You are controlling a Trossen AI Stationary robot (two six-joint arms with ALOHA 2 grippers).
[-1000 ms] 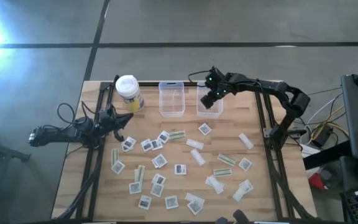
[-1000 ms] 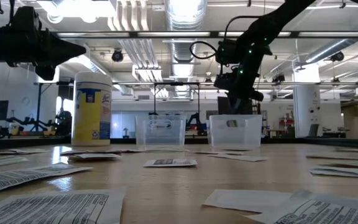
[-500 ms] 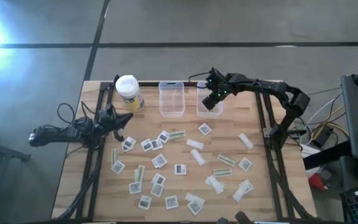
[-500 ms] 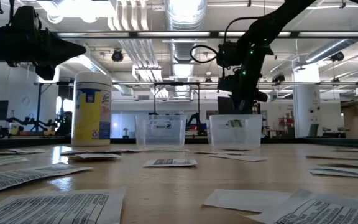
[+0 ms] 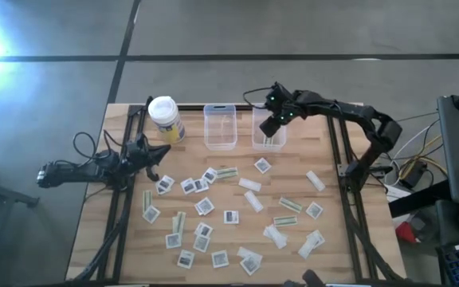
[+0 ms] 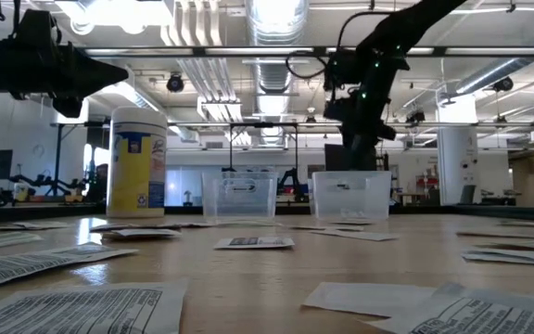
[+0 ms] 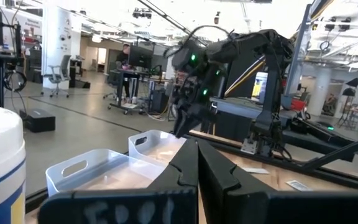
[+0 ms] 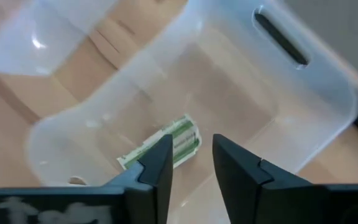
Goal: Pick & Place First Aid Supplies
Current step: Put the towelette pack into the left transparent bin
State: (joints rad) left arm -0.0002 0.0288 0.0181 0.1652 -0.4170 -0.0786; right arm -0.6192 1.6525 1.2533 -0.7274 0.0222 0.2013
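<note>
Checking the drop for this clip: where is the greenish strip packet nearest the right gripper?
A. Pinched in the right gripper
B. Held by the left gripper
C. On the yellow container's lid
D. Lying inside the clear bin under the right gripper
D: the right wrist view shows the greenish strip packet lying on the floor of the clear bin, beneath the open right gripper.

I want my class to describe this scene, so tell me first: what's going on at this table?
The right gripper hangs open over the right-hand clear bin, where a greenish strip packet lies on the floor. The left gripper waits shut at the table's left side, near the yellow container. The other clear bin stands beside the first. Many small white packets lie scattered across the wooden table, not yet picked.
</note>
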